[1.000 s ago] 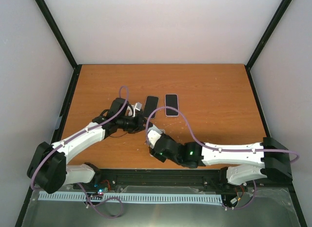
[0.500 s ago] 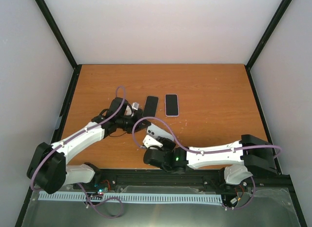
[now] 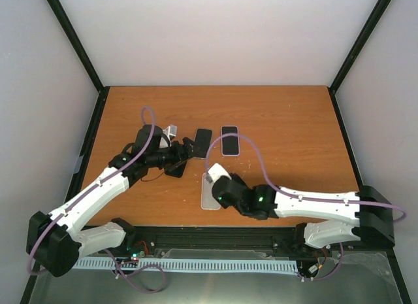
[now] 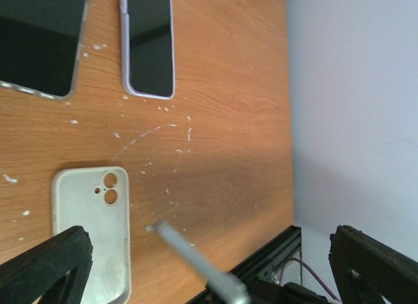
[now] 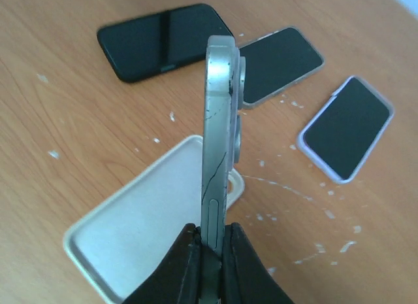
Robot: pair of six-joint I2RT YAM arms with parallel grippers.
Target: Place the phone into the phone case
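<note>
My right gripper (image 5: 210, 265) is shut on the phone (image 5: 219, 140), holding it upright and edge-on by its lower end. The phone's silver side has a thin crack line. Directly beneath it the white phone case (image 5: 140, 225) lies flat on the table, open side up. From above, the case (image 3: 209, 199) lies beside the right gripper (image 3: 224, 188). My left gripper (image 3: 185, 153) hovers open to the left. Its black fingers (image 4: 46, 268) frame the case (image 4: 91, 238) and the blurred phone (image 4: 196, 268), with nothing between them.
Three other phones lie screen-up behind the case: a black one (image 5: 163, 42), a grey-edged one (image 5: 277, 62) and a lilac-edged one (image 5: 346, 127). White flecks speckle the wooden table (image 3: 287, 127). Black frame rails and pale walls bound it.
My left gripper has opened and shifted slightly left and away. My right gripper has shut on the phone and now holds it over the case.
</note>
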